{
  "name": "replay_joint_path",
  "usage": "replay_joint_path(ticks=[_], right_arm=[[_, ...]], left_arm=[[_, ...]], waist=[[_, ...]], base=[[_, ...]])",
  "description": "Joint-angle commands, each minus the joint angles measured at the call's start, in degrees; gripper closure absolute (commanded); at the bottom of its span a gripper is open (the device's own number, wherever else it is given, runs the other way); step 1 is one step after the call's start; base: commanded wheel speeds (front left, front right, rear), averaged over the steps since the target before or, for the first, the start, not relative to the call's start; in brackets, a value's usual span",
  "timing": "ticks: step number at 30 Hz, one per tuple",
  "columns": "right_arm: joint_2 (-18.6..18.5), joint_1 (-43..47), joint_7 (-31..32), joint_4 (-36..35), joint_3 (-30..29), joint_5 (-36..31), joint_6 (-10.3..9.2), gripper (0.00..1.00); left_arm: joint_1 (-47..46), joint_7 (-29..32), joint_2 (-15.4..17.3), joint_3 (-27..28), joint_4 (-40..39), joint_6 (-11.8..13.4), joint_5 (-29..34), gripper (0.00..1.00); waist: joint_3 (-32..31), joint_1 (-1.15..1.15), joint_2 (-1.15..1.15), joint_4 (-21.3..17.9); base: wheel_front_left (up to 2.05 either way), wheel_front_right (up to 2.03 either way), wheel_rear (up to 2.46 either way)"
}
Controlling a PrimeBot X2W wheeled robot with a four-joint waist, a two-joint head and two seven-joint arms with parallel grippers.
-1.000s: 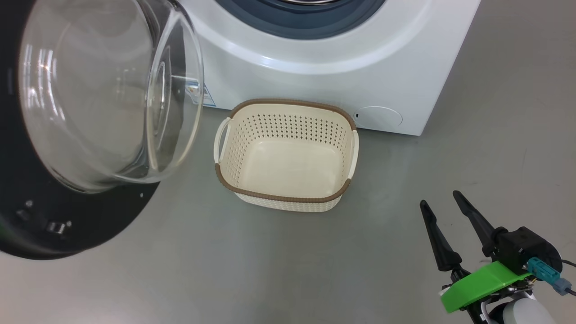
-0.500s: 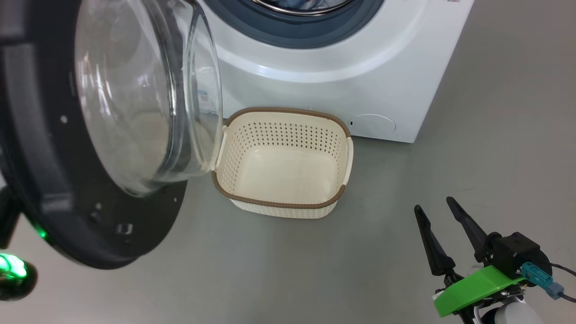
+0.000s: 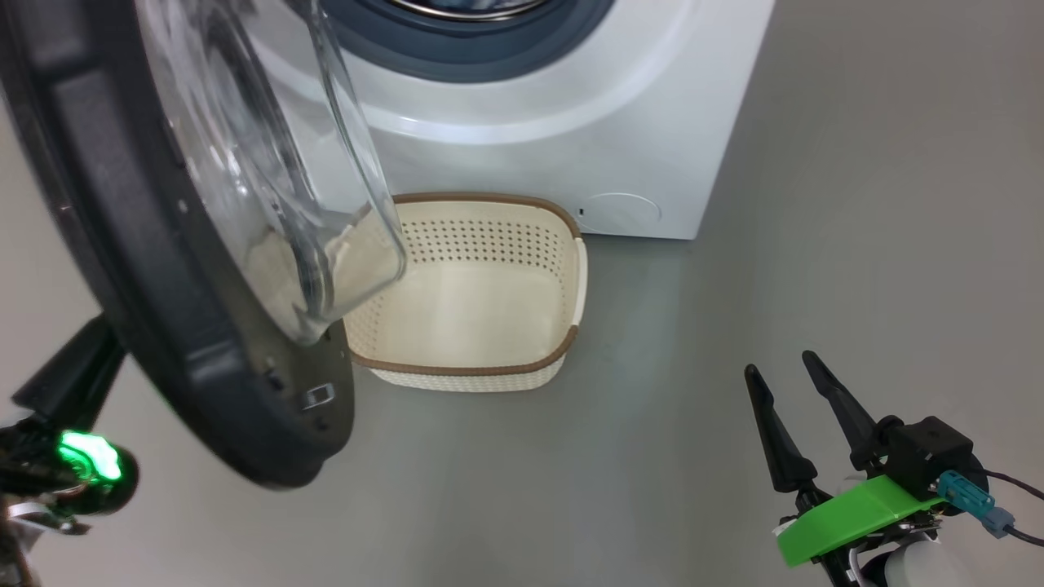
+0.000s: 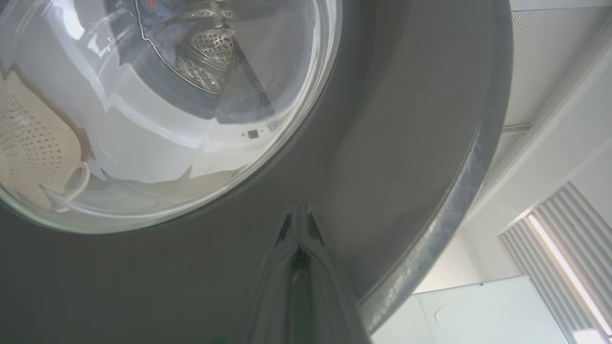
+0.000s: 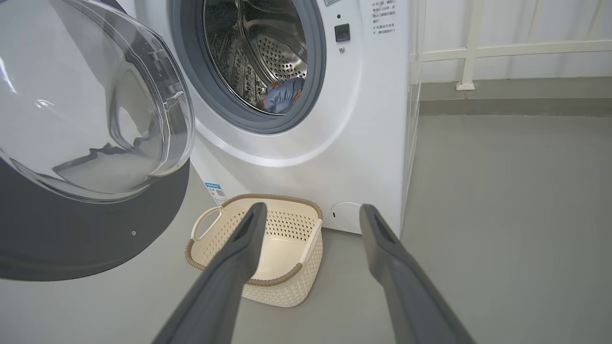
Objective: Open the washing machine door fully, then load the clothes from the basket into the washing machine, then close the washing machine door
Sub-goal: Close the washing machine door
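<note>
The washing machine door, black rim around a clear glass bowl, stands partly swung across the left, its glass over the basket's left end. My left gripper is shut, its tips pressed against the door's outer black rim; its dark fingers show behind the door's lower edge. The cream basket sits empty on the floor before the white washing machine. Blue clothes lie inside the steel drum. My right gripper hangs open over the floor at the lower right, holding nothing.
Grey floor stretches right of the machine. A round hatch sits low on the machine's front. A white railing runs along the back wall, right of the machine.
The door has swung from facing me to nearly edge-on, toward the machine's opening. My left gripper has come into view behind it. The camera has shifted; the right gripper has stayed open.
</note>
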Motion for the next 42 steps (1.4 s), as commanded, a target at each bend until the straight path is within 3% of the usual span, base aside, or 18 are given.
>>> replay_joint_path(ticks=[1, 8, 21, 29, 42], right_arm=[[0.1, -1.6, -0.8, -1.0, 1.3, 0.6, 0.09, 0.0], [0.6, -2.4, -1.1, -0.3, 1.4, 0.9, 0.09, 0.0], [1.0, -3.2, -1.2, -1.0, 0.4, 0.8, 0.09, 0.0], [1.5, -3.8, -1.2, -1.4, 0.3, 0.9, 0.09, 0.0], [2.3, -4.4, -1.2, -1.8, 0.3, 1.1, 0.09, 0.0]], left_arm=[[0.1, 0.6, 1.0, 0.1, -2.3, -0.5, -0.8, 1.0], [0.6, -1.9, -0.1, -6.3, -5.0, -2.1, -3.1, 1.0], [-3.3, -15.4, -0.2, -19.8, -2.0, -5.0, -8.1, 1.0], [-8.2, -22.2, -0.2, -21.4, -1.4, -5.1, -6.6, 1.0], [-14.7, -27.4, -0.2, -21.0, 0.5, -5.2, -4.9, 1.0]], waist=[[1.1, 0.0, 0.0, -1.5], [2.5, 0.0, 0.0, -4.2], [5.1, 0.0, 0.0, -8.7], [6.5, 0.0, 0.0, -12.2], [9.1, 0.0, 0.0, -17.6]], base=[[0.0, 0.0, 0.0], [0.0, 0.0, 0.0], [0.0, 0.0, 0.0], [0.0, 0.0, 0.0], [0.0, 0.0, 0.0]])
